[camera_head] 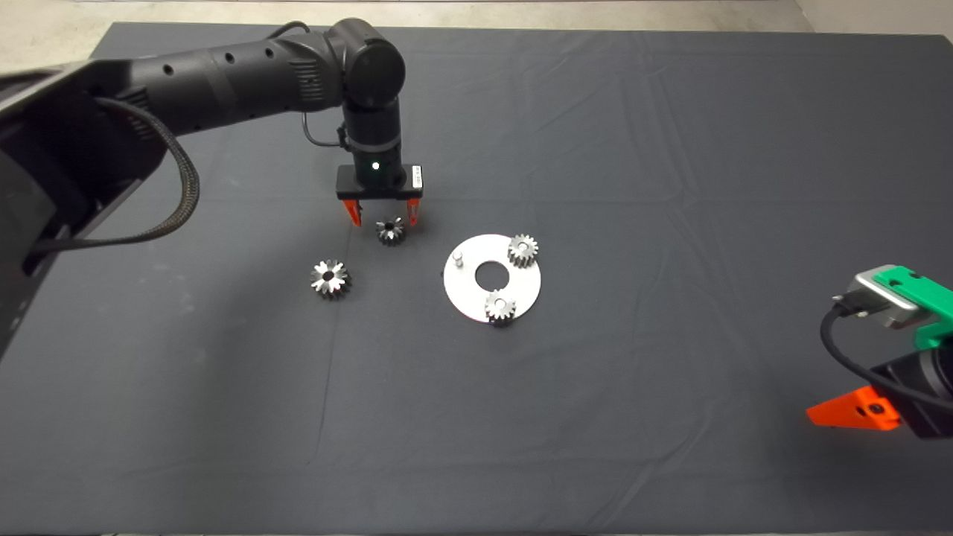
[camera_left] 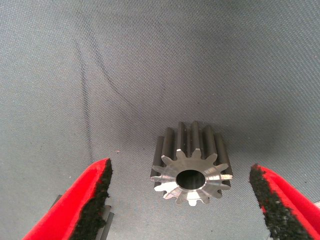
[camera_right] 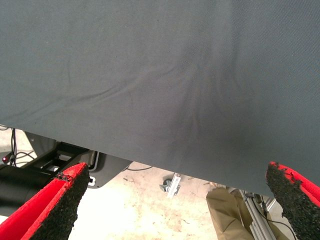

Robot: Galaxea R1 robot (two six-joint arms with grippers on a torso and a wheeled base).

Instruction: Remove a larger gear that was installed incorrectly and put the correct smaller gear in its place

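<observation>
Even, soft overhead light; the disc [camera_head: 492,278] glares white, gears cast short shadows, and the close red fingers [camera_left: 75,205] look slightly soft.

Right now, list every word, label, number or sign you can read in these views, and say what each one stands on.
No text can be read in any view.
A small white label sits on the wrist of the left gripper; its print is too small to read.
The small silver steel spur gear between the open red fingers carries no marking.
</observation>
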